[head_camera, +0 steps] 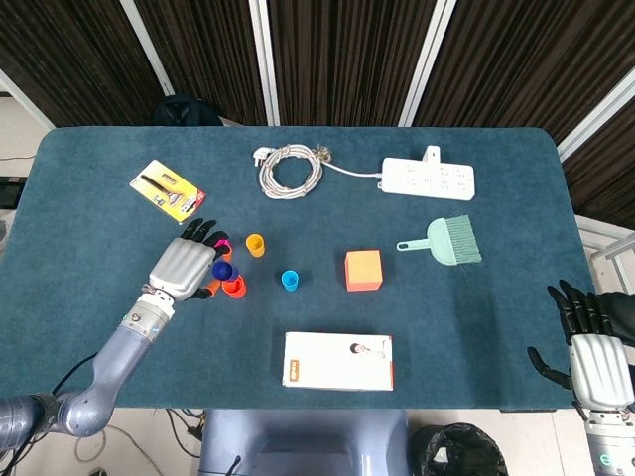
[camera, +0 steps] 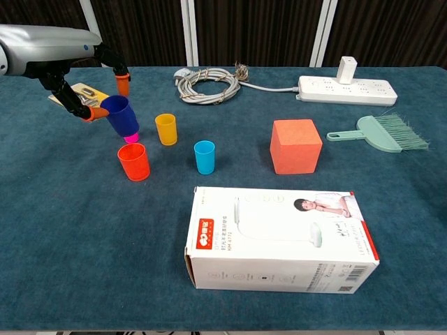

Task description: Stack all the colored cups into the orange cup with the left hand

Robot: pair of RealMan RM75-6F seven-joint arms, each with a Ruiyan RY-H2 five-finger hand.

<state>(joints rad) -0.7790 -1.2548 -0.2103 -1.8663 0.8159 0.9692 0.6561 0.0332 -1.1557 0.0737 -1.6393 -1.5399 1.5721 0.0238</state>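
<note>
Chest view puts the white product box [camera: 282, 237] closest, lying flat on the blue counter [camera: 84, 244]. Beyond it stand the orange cup [camera: 133, 161] and the light blue cup [camera: 204, 156], apart from each other, with the orange foam cube [camera: 296, 145] further right. Up and left of the orange cup, the left hand [camera: 66, 59] holds the dark blue cup [camera: 122, 115] pinched between orange-tipped fingers [camera: 123, 82], lifted clear of the counter and tilted. The dark blue cup hangs in front of the pink cup [camera: 130, 137], only the base of which shows beneath it, and the yellow cup [camera: 166, 129] stands just to the right. In the head view the dark blue cup [head_camera: 221, 270] sits over the spot between the pink cup and the orange cup [head_camera: 235, 288], not yet in the orange one. The right hand [head_camera: 591, 347] shows only in the head view, at the near right corner over the counter's edge, fingers spread and holding nothing. Farther back lie the green dustpan brush [camera: 380, 133] on the right and the yellow blister pack [camera: 82, 93] on the left, partly behind the left hand. Farthest are the coiled grey cable [camera: 208, 84] and the white power strip [camera: 347, 88].
</note>
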